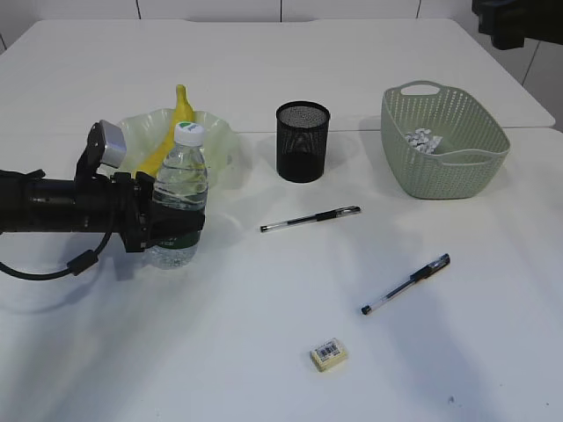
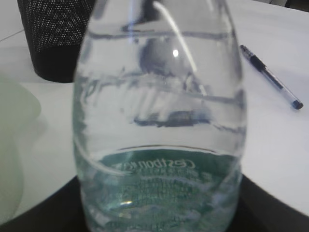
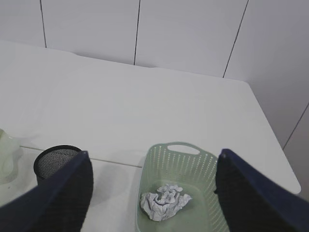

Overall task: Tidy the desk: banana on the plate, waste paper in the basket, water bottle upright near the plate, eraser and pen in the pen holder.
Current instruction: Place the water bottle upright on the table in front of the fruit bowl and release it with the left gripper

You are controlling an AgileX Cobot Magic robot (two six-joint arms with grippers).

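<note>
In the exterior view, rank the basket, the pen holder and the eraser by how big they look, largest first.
1. basket, clearly the largest.
2. pen holder, noticeably smaller.
3. eraser, smallest by far, though it lies nearest the camera.

White desk [image 1: 264,369] bears two pens [image 1: 310,219], eraser [image 1: 329,354].

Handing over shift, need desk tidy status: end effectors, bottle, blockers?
Left end effector closed on upright water bottle beside plate. Right end effector open, empty, raised high in front of basket. Two pens, eraser loose on desk; nothing blocking.
</note>
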